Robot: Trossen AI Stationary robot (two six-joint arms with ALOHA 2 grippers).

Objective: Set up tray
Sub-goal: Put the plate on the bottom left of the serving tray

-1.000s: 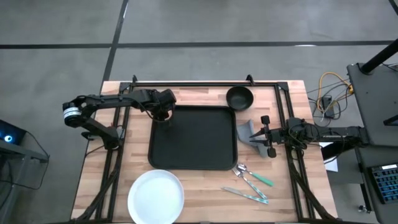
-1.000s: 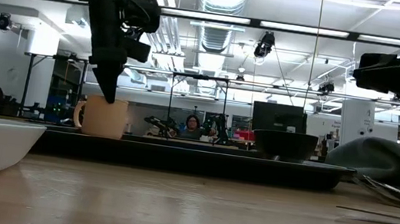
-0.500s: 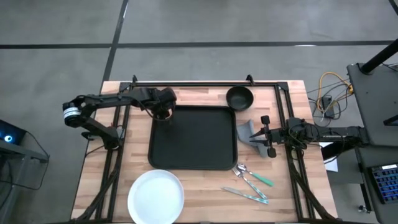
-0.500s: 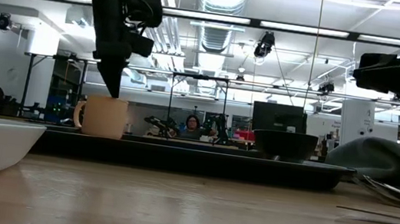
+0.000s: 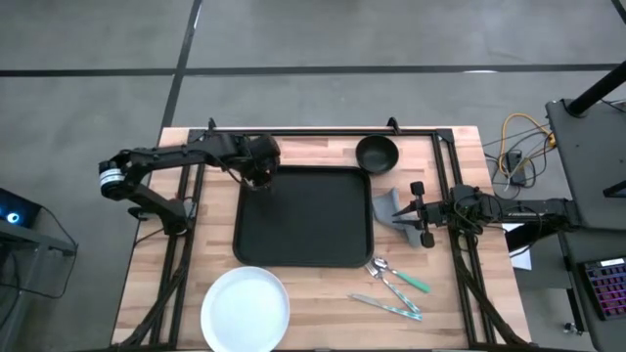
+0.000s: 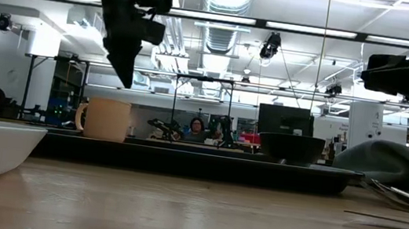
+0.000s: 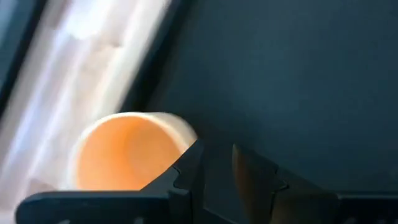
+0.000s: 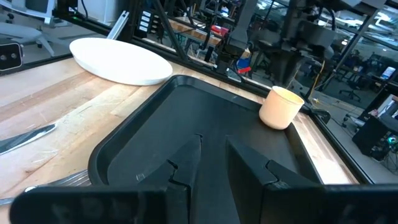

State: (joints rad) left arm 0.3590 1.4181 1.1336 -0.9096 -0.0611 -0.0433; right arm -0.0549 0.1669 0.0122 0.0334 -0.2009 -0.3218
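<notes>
On the near surface the plate (image 5: 245, 308) waits. Farther back, the tray (image 5: 303, 217) lies centred with the cup (image 6: 102, 118) on its far-left corner. We note the left tool (image 6: 126, 72) has lifted clear of it, fingers narrow; placement looks complete. Right tool (image 5: 421, 215) idles, fingers narrow. We read no labels.

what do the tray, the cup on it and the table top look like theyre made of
The tray looks like matte black plastic: an even dark surface with a moulded low rim and rounded corners, though coated metal is possible. The cup looks like glazed cream ceramic or stoneware, thick-walled with a loop handle. The table top looks like light butcher-block wood, with visible grain and plank seams.
</notes>
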